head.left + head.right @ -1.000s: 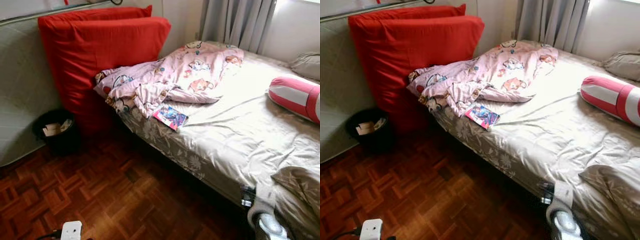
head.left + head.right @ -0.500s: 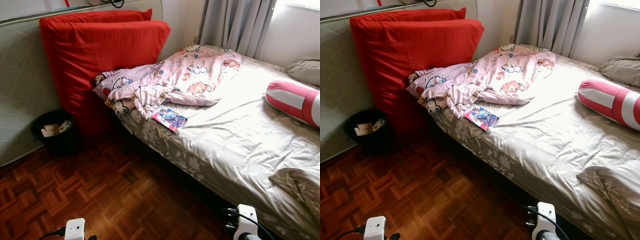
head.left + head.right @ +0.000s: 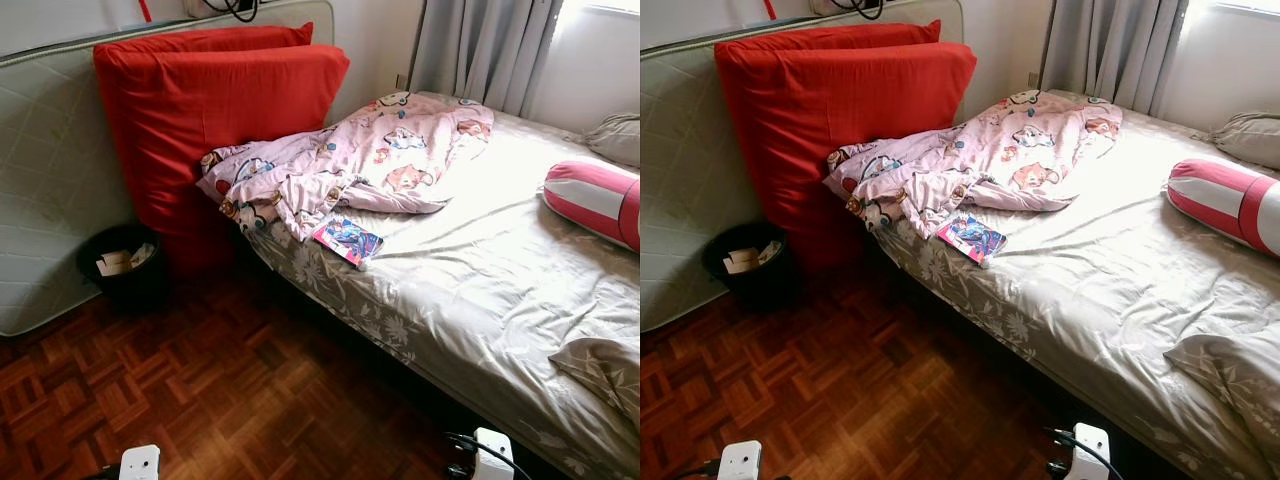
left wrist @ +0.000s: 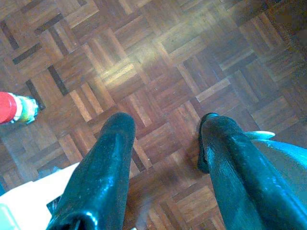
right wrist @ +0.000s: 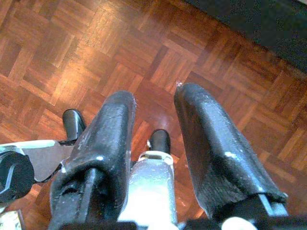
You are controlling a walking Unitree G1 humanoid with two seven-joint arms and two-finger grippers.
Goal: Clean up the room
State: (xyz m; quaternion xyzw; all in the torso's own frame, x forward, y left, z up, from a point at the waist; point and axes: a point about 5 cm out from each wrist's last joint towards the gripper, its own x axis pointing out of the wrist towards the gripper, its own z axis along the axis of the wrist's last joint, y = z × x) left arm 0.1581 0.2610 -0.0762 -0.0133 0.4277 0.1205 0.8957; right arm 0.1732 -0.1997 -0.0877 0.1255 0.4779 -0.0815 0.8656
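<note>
A crumpled pink cartoon-print blanket (image 3: 350,160) lies across the foot end of the bed (image 3: 480,300). Next to it, close to the bed's near edge, lies a colourful book (image 3: 347,241). A red and white bolster (image 3: 592,198) rests on the far right side. Both arms hang low, their white wrist pieces (image 3: 140,463) (image 3: 492,450) at the bottom of the eye views. My left gripper (image 4: 165,124) is open over bare parquet, and a small red-capped item (image 4: 12,108) lies on the floor beside it. My right gripper (image 5: 154,93) is open above the floor, holding nothing.
Big red cushions (image 3: 210,120) lean against an upright white mattress (image 3: 50,200) on the left. A black waste bin (image 3: 125,265) with paper in it stands at their foot. Parquet floor (image 3: 220,380) stretches in front of the bed. Grey curtains (image 3: 490,50) hang behind.
The camera has shifted, so the whole scene sits slightly further right. My right arm, raised beside the bed edge a second ago, now hangs lower. Things on the bed have not moved.
</note>
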